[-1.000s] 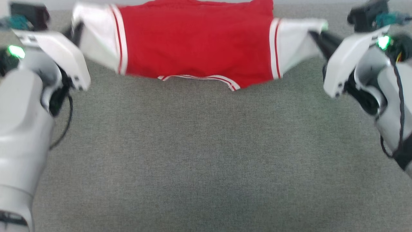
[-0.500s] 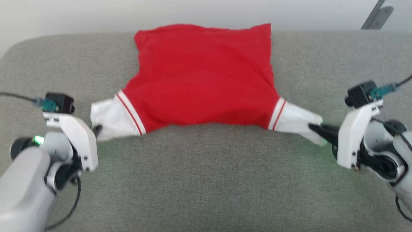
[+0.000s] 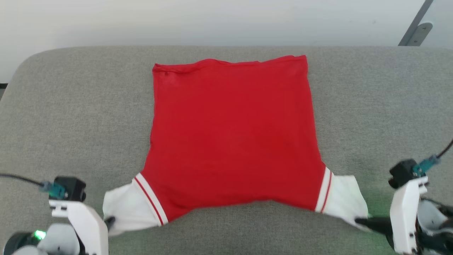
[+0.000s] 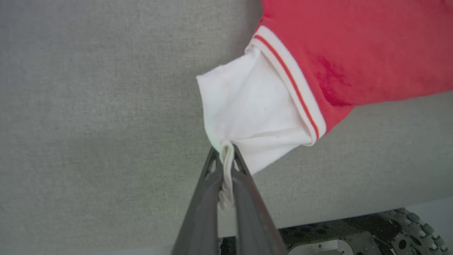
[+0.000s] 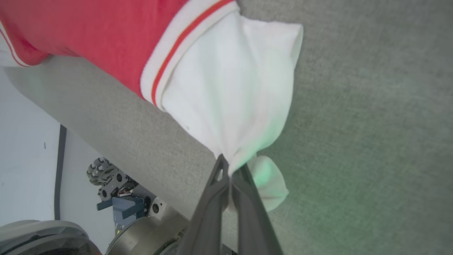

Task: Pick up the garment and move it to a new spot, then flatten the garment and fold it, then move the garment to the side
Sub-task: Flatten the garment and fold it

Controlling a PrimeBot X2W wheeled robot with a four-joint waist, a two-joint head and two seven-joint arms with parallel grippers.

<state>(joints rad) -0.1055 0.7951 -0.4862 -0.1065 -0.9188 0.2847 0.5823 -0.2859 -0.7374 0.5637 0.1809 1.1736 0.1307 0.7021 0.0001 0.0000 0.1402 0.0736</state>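
- A grey, cloth-covered desk (image 3: pixel 70 106) spreads across the head view, its far edge at 12 o'clock against a pale wall.
- The red garment (image 3: pixel 230 134) lies in the middle of the desk, spread nearly flat. Its hem points to 12 o'clock and its shoulders to 6 o'clock, close to the near edge.
- Two white sleeves fan outward, each drawn to a point: the left sleeve (image 3: pixel 125 209) toward 7 o'clock, the right sleeve (image 3: pixel 341 198) toward 5 o'clock.
- The left claw (image 4: pixel 226 152), at 7 o'clock, is pinched tight on the left sleeve's tip, with a twist of white cloth between its fingers.
- The right claw (image 5: pixel 230 166), at 5 o'clock, is likewise clamped on the right sleeve's tip, with a small flap of cloth past the fingers.
- Step, as judged: the move to a new spot looks done. Flattening is in hand, with both claws stretching the garment by its sleeves.
- The next move likely calls for releasing both sleeves so they settle flat, then regripping for the fold. An uneven release could leave wrinkles.
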